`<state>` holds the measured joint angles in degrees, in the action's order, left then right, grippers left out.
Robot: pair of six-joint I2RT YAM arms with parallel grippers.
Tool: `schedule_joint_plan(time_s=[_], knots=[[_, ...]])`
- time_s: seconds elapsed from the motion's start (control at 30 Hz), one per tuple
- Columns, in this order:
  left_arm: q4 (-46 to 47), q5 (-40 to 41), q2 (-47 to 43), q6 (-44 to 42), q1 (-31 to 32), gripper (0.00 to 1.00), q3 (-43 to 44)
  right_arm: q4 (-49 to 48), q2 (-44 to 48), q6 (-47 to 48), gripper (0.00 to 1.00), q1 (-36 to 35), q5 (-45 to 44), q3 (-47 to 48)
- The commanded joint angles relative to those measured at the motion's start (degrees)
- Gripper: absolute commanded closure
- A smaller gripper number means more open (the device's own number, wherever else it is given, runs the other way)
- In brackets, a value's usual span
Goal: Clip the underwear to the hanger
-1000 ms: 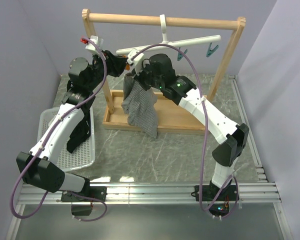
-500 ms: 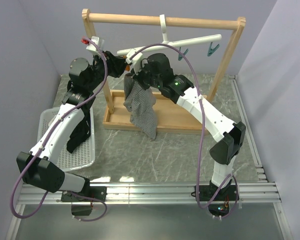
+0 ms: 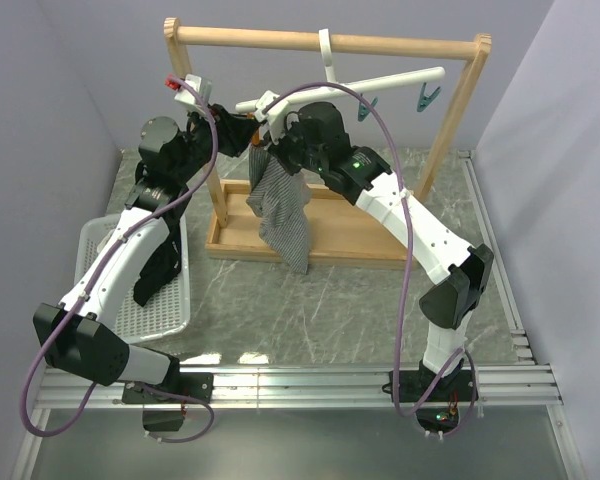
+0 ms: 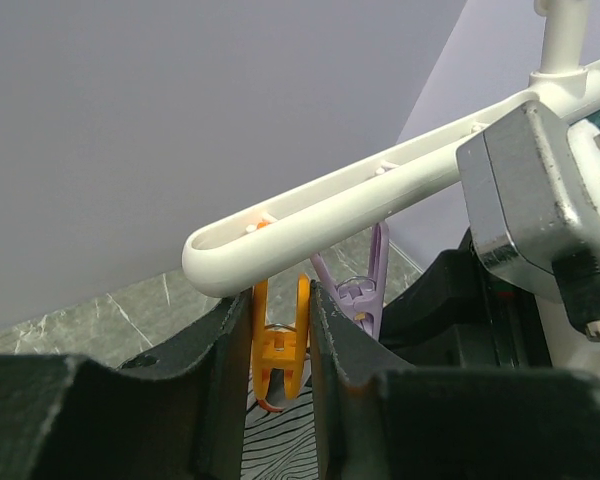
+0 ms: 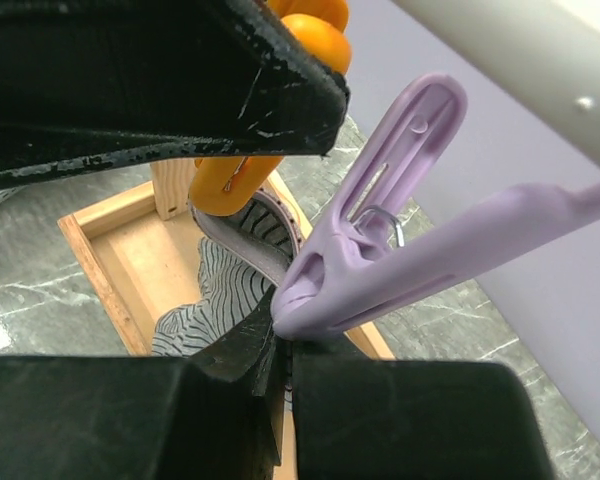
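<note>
The white hanger [image 3: 380,82] hangs by its hook from the wooden frame. My left gripper [image 3: 242,130] is at the hanger's left end, shut on the orange clip [image 4: 280,345], squeezing its handles under the bar [image 4: 380,190]. My right gripper [image 3: 270,152] is shut on the waistband of the grey striped underwear [image 3: 282,205], holding it up under that clip. In the right wrist view my fingers [image 5: 230,360] pinch the waistband [image 5: 245,240] right below the orange clip [image 5: 230,175], with the purple clip [image 5: 380,240] beside it. Striped cloth [image 4: 280,440] shows just below the orange clip's jaws.
The wooden frame [image 3: 320,42] stands on a wooden tray base [image 3: 350,235]. Teal clips [image 3: 423,97] hang at the hanger's right end. A white basket [image 3: 170,300] with a black garment [image 3: 160,265] sits at the left.
My right gripper and the underwear have moved a little left and up, closer to the orange clip. The left gripper stays on the clip.
</note>
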<state>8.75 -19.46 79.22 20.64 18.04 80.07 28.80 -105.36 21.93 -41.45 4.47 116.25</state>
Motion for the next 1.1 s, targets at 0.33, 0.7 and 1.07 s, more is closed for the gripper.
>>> schedule_joint_plan(time_s=[0.33,0.7,1.07], knots=[[-1.8,0.0,-1.4,-2.4,0.0,1.0,-0.8,-1.8,2.8,-0.8,1.0,0.5,0.7,2.4],[-2.1,0.2,-1.2,-3.3,0.0,1.0,-1.1,-1.9,4.4,-1.3,1.0,0.5,1.9,2.2],[-2.3,-0.1,-0.7,-4.1,-0.1,1.0,-1.2,-1.9,5.3,-1.9,1.0,0.5,2.3,2.6]])
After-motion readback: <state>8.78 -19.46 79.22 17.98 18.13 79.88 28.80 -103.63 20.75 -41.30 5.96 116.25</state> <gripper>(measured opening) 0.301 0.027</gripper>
